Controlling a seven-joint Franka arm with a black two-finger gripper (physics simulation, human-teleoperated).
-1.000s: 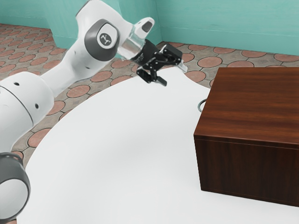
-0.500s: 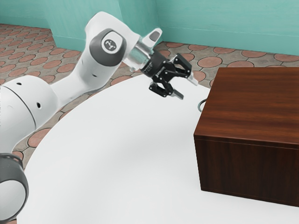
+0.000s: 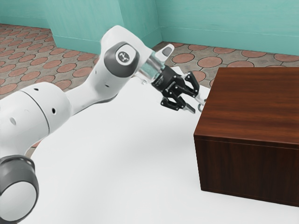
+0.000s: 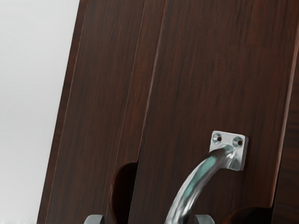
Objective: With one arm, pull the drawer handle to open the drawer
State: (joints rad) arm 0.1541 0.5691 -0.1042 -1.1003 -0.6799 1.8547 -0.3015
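A dark wooden drawer box [image 3: 252, 135] stands on the white table [image 3: 117, 154] at the exterior view's right. Its small metal handle [image 3: 201, 107] sticks out from the side facing the arm. My black gripper [image 3: 193, 101] hovers just in front of that handle, open, with nothing gripped between its fingers. In the wrist view the curved steel handle [image 4: 198, 184] and its screwed mounting plate [image 4: 228, 148] sit on the wood drawer front [image 4: 187, 70], directly ahead of the hand. Two grey fingertips [image 4: 93, 218] peek in, one on each side of the handle. Seams and dark rounded cutouts show at the drawer front's edges.
The table edge curves round behind the gripper, with a brown tiled floor [image 3: 51, 60] and teal walls [image 3: 224, 18] beyond. Open white tabletop stretches in front of the box, toward the exterior view's lower left.
The arm has reached toward the exterior view's right and down, carrying the open gripper from the table's far edge to just in front of the handle. The box has stayed still.
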